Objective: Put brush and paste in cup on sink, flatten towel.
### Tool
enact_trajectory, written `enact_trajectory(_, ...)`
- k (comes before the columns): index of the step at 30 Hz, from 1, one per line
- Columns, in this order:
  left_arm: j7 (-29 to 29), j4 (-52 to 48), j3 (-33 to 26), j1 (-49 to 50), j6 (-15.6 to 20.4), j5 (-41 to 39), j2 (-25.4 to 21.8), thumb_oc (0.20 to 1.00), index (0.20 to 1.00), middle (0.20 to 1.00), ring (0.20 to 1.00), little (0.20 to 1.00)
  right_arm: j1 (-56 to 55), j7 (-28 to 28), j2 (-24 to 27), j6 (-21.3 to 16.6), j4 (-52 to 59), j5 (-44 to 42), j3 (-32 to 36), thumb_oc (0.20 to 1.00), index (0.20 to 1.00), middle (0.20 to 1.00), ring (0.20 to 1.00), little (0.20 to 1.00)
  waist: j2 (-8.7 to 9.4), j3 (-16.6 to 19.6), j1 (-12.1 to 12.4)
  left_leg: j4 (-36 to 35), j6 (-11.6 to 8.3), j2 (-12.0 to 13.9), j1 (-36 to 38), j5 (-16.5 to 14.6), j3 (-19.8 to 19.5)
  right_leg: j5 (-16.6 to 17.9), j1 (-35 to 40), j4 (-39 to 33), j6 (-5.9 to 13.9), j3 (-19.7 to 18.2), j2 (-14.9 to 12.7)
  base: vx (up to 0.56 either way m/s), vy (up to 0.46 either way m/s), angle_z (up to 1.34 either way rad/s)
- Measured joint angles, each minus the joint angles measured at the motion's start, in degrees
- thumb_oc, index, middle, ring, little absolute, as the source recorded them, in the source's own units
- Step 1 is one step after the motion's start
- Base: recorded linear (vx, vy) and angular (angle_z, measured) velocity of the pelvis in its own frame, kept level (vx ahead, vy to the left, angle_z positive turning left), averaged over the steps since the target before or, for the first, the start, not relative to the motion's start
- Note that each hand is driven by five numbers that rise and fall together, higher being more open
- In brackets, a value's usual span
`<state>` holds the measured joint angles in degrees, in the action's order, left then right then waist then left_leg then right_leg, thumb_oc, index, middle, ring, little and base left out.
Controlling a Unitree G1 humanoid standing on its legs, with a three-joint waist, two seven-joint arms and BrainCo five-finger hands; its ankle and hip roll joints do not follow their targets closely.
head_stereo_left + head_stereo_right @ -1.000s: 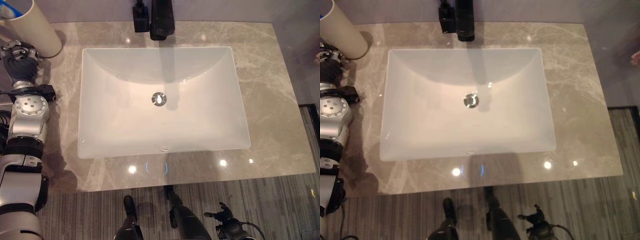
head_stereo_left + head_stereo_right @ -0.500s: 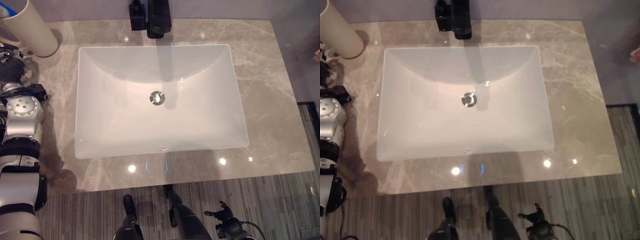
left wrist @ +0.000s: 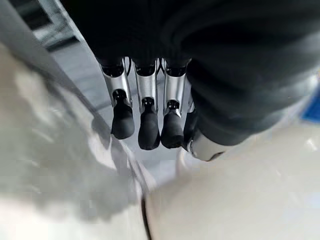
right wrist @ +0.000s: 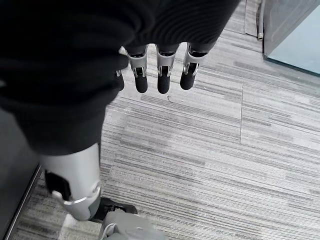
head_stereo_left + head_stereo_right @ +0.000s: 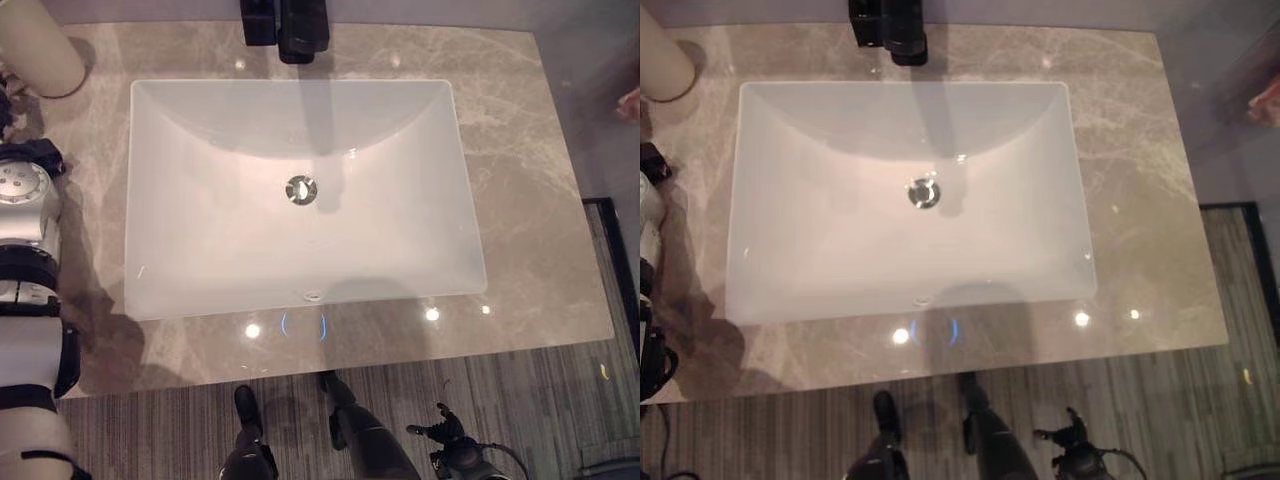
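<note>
Cup [image 5: 38, 52] stands at basin's [image 5: 300, 190] far-left corner.
Left hand [image 3: 150, 115] beside cup, fingers relaxed; right hand [image 4: 160, 70] hangs relaxed over floor [image 4: 210, 150].

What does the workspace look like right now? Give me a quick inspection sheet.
Surface: grey marble counter around a white sink, with a drain in the middle.
Job's things: cream cup at the counter's back left corner; brush, paste and towel: nothing seen.
Clutter: black tap behind the sink.
Hands: left hand beside the cup, fingers curled, holding nothing; right hand hangs over the floor, fingers straight, holding nothing.
Cables: black cable by the right hand, another at the left edge.
Surroundings: grey striped floor in front of the counter.
</note>
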<state>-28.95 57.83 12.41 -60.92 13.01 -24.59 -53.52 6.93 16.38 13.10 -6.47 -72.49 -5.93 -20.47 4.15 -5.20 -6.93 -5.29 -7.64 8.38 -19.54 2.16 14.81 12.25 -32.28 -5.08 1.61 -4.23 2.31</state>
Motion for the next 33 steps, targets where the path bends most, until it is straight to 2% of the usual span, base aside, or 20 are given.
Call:
enact_trajectory(10,1.31,3.42,4.29,-5.78,-1.15,0.06,-0.31,0.200,0.200,0.200,0.200,0.200,-0.27,-0.15,0.09,-0.03,-0.02,-0.01,-1.32,1.000,1.000,1.000,1.000,1.000,0.58,0.36,-0.28,0.00,-0.23,0.24,-0.73,-0.17,0.09,0.21,-0.82,0.02,-0.21,-0.09,0.30,0.01,-0.014,-0.01)
enact_trajectory(14,2.41,4.03,5.32,-6.93,-1.78,1.01,-0.40,0.200,0.200,0.200,0.200,0.200,-0.86,-0.24,0.08,-0.06,0.00,-0.02,-1.54,1.000,1.000,1.000,1.000,1.000,1.45,0.95,-0.39,0.00,-0.35,0.52,-0.70,-0.25,0.24,0.15,-0.87,0.02,-0.20,-0.17,0.57,0.02,-0.024,-0.02)
enact_trajectory(18,4.66,4.20,8.43,-8.12,-2.23,1.86,-2.46,0.200,0.200,0.200,0.200,0.200,-2.44,-0.41,0.17,-0.05,-0.09,-0.02,-1.56,1.000,1.000,1.000,1.000,1.000,2.94,1.96,-0.52,0.01,-0.70,1.35,-0.63,-0.29,0.39,0.04,-0.91,0.02,-0.36,-0.16,1.42,0.03,-0.031,-0.04)
enact_trajectory(20,5.67,6.26,11.08,-9.86,-3.04,5.06,-3.77,0.200,0.200,0.200,0.200,0.200,-2.59,-0.51,0.37,-0.10,-0.08,-0.02,-1.49,1.000,1.000,1.000,1.000,1.000,3.21,2.16,-0.68,0.01,-0.88,1.62,-0.57,-0.29,0.49,0.06,-0.90,0.03,-0.37,-0.17,1.70,0.02,-0.024,-0.04)
enact_trajectory(29,8.05,8.66,14.01,-12.09,-4.28,10.38,-5.11,0.200,0.200,0.200,0.200,0.200,-2.60,-1.66,0.83,-0.22,-0.07,-0.14,-1.44,1.000,1.000,1.000,1.000,1.000,3.14,2.20,-0.91,0.01,-1.28,1.94,-0.57,-0.05,0.50,0.26,-0.93,0.03,-0.66,-0.08,1.98,0.00,-0.004,0.00)
enact_trajectory(33,7.96,8.82,18.35,-13.48,-4.67,14.08,-6.33,0.200,0.200,0.200,0.200,0.200,-2.61,-1.71,1.16,-0.91,-0.09,-0.26,-1.46,1.000,1.000,1.000,1.000,1.000,3.05,2.24,-0.92,0.01,-1.46,1.98,-0.97,0.07,0.28,0.26,-1.18,0.03,-0.75,0.11,1.97,0.00,-0.004,0.02)
